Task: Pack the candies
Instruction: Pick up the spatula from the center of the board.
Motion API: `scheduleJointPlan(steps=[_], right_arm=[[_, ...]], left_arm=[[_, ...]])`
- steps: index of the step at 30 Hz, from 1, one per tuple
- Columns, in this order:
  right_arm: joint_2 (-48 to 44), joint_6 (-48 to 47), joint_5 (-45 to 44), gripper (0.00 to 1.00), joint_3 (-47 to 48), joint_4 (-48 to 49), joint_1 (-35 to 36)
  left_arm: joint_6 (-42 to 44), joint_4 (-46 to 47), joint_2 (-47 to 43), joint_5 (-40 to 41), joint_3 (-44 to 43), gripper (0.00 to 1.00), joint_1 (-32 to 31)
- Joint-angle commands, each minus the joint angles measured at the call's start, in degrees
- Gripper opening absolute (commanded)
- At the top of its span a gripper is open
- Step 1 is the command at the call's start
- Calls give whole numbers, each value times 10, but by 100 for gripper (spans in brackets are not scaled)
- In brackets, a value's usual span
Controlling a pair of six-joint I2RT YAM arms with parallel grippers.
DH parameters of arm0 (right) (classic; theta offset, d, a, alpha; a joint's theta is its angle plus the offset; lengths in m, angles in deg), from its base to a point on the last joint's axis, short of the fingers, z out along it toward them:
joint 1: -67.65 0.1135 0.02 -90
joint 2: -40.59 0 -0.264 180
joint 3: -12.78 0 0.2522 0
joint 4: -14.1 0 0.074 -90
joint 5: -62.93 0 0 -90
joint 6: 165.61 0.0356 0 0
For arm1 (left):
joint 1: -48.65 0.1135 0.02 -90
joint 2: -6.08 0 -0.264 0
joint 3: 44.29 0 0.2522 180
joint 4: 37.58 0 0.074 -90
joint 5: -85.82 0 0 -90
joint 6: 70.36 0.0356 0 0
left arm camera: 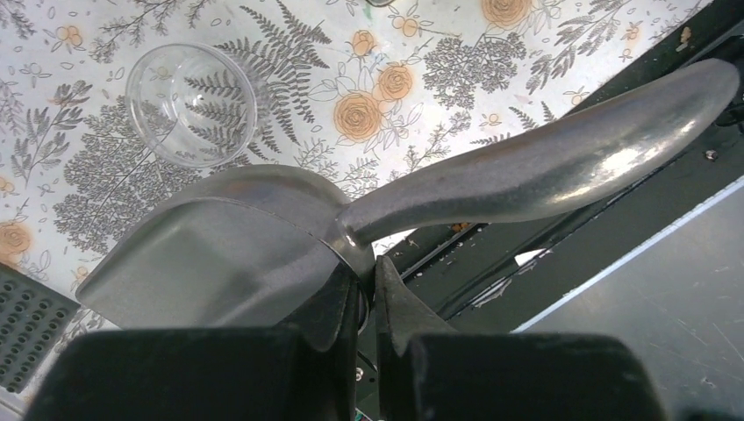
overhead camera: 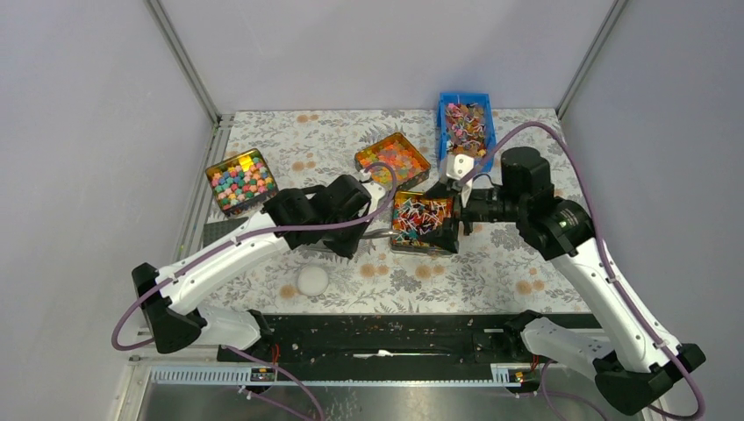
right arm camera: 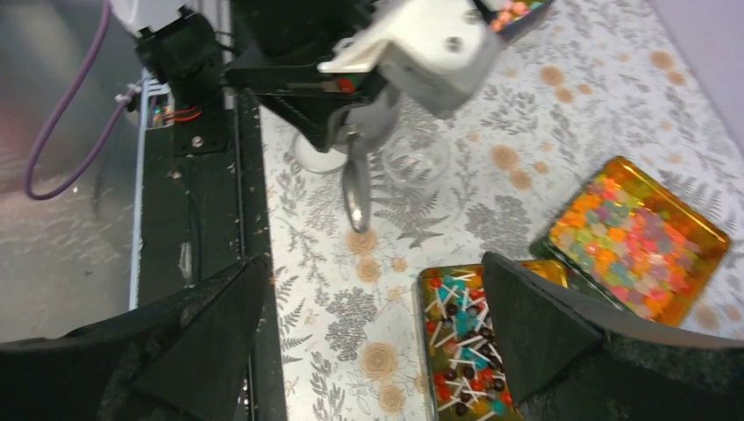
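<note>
The candies point(overhead camera: 419, 217), tiny red, blue and dark sweets with thin pale ends, fill a gold tin point(right arm camera: 425, 289) at the table's middle. More candies point(overhead camera: 465, 124) lie in a blue bin at the back. My right gripper point(overhead camera: 449, 226) hovers at the tin's right side. In the right wrist view it point(right arm camera: 370, 263) stands wide open and empty, one finger over the candies point(right arm camera: 465, 346). My left gripper point(left arm camera: 368, 274) is shut on the neck of a metal scoop point(left arm camera: 219, 254), just left of the tin point(overhead camera: 373, 230). The scoop's bowl looks empty.
A clear plastic cup point(left arm camera: 191, 105) stands on the floral cloth by the scoop. A white round lid-like thing point(overhead camera: 313, 281) lies near the front. A tin of orange-yellow pieces point(overhead camera: 392, 160) and a tin of many-coloured sweets point(overhead camera: 240, 180) sit behind. A black rail point(overhead camera: 395, 329) runs along the near edge.
</note>
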Motion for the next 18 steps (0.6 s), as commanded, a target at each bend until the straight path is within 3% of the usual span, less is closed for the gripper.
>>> scheduleJointPlan(steps=[1,9,18], right_arm=[[16,-33,-17,97,-16,-14,57],[74,-51,-107,88,-24,38,169],[119,-75,-183,77,-38,106,211]], left_arm=[[-4,5,3,-42,-45,0,7],[-4,-2,17,-82,-56,0,13],[-16,-1,24,-98,-69,0,16]])
